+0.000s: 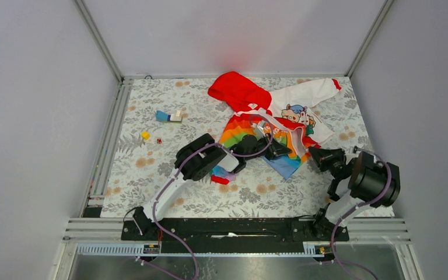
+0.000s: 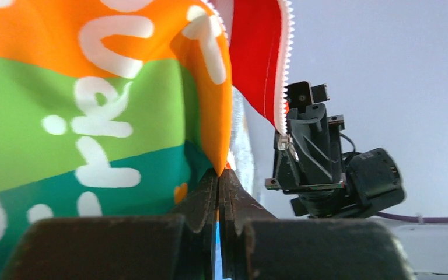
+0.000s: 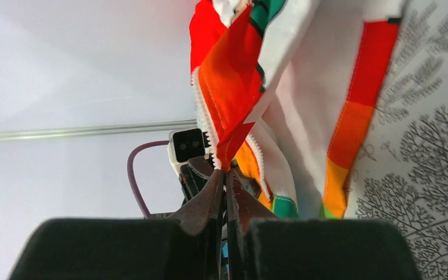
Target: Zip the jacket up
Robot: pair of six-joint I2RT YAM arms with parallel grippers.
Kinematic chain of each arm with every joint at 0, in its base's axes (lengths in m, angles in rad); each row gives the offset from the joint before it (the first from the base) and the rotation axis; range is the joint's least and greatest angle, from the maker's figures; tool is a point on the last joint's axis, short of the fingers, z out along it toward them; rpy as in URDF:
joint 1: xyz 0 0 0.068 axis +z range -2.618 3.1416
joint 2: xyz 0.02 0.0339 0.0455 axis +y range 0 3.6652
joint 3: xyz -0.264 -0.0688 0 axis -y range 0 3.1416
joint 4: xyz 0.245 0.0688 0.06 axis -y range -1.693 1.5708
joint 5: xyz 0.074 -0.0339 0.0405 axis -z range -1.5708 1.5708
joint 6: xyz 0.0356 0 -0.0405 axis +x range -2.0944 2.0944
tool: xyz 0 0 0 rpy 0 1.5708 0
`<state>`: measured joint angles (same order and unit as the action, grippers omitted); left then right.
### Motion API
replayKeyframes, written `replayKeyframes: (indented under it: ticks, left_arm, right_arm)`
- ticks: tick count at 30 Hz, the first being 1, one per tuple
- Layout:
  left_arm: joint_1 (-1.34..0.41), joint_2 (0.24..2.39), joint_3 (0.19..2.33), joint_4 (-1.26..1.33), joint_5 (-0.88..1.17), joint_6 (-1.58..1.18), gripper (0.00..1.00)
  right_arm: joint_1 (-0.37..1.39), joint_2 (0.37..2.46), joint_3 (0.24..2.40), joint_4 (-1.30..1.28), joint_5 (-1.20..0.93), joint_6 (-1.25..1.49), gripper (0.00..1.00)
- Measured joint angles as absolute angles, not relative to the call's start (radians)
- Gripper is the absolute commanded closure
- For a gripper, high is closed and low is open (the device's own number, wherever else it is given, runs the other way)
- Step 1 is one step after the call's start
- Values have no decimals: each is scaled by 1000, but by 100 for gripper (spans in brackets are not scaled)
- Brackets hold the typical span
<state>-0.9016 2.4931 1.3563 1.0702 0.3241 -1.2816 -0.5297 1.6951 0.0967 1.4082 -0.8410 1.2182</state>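
The jacket (image 1: 268,111) lies crumpled on the far right half of the flowered tabletop (image 1: 151,175). Its red hood (image 1: 236,90) points to the back wall and one white sleeve (image 1: 303,93) stretches toward the right corner. The striped lower part is bunched up at the near side, where both arms meet it.

The left pincer (image 1: 277,149) is fully closed. In its own wrist view the two fingers (image 2: 201,198) press together with only a thin seam between them. They pinch the lower corner of an orange, green and teal panel with white lettering (image 2: 93,105).

The right pincer (image 1: 318,156) is likewise closed tight on cloth. Its wrist view shows the tips (image 3: 226,175) meeting on the point of an orange-red flap (image 3: 233,87) edged with white zipper teeth (image 3: 201,111). A lifted fold of white lining and striped trim hangs just beside it.

From the left wrist, a red edge with white teeth (image 2: 283,70) runs down to the other arm's pincer (image 2: 286,140), apart from the orange edge, so the front is not joined here. I cannot make out the zipper slider.

A blue and white block (image 1: 169,116), a small yellow piece (image 1: 145,135) and a tiny red piece (image 1: 158,140) sit to the left, well apart from the jacket.
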Motion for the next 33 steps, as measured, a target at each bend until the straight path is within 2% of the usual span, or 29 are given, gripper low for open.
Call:
replayKeyframes:
  ticks: [9,17,33]
  left_arm:
    - [-911,2544,1374,1222,325,-1496,100]
    - [-937,2557,1382,1320,272,-1576,100]
    - [-957,2589,1396,1356,189,-1650,100]
  right_arm:
    - [-518,1198,90,1026,-712,989,100]
    - [-517,1317,61,1060,-717,997,100]
    - [-517,1233,49,1061,-715,996,100]
